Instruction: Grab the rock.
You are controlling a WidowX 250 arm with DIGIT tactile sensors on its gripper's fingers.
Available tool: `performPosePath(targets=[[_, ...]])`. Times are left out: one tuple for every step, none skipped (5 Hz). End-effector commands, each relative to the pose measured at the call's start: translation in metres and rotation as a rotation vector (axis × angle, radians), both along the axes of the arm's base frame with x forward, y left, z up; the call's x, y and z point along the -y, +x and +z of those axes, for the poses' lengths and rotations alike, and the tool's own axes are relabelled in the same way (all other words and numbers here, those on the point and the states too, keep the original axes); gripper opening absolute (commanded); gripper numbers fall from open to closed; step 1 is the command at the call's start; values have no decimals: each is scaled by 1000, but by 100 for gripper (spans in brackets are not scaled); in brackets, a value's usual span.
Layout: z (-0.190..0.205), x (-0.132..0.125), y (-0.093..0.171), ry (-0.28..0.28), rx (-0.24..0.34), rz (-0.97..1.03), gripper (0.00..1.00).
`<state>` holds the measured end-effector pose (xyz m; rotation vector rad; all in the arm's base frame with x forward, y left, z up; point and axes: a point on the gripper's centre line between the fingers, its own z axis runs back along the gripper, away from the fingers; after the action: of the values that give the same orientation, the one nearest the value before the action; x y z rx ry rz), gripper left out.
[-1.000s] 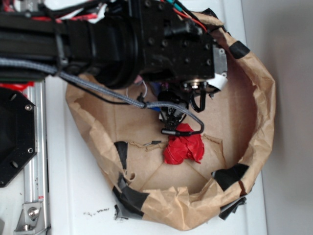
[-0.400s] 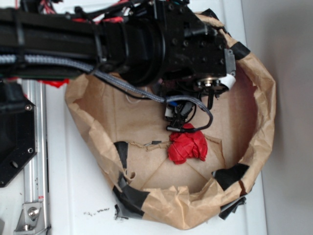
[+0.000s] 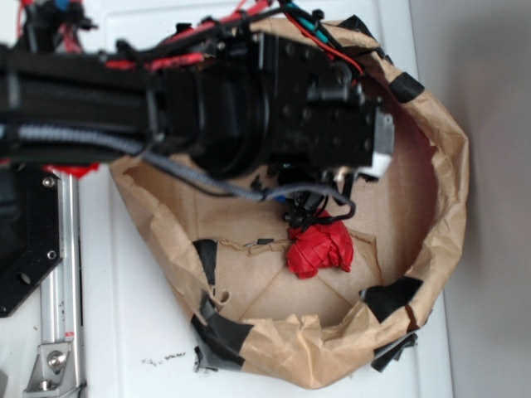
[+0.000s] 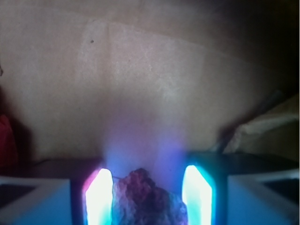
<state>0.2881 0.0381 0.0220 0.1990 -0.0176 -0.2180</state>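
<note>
Rock sits between fingers of hand; hand closed on it. Judged hard, rough, angular, light; grip across widest flanks. Red wad just beside hand, inside paper-lined basin.

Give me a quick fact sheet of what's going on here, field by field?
container: brown paper-lined bin
rock: between the glowing fingers in the wrist view
end effector: closed on the rock, jaws against both its sides
red wad: on the bin floor beside the end effector
arm: black, covering the bin's upper part
</note>
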Motion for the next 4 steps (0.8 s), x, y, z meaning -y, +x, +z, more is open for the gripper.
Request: performPosePath(targets=[[27,1,-3,-1,82,-5,0],[60,12,0,-47,142,37,0],[111,31,0,-62,196,165,0],[161,35,-4,-104,144,227,0]])
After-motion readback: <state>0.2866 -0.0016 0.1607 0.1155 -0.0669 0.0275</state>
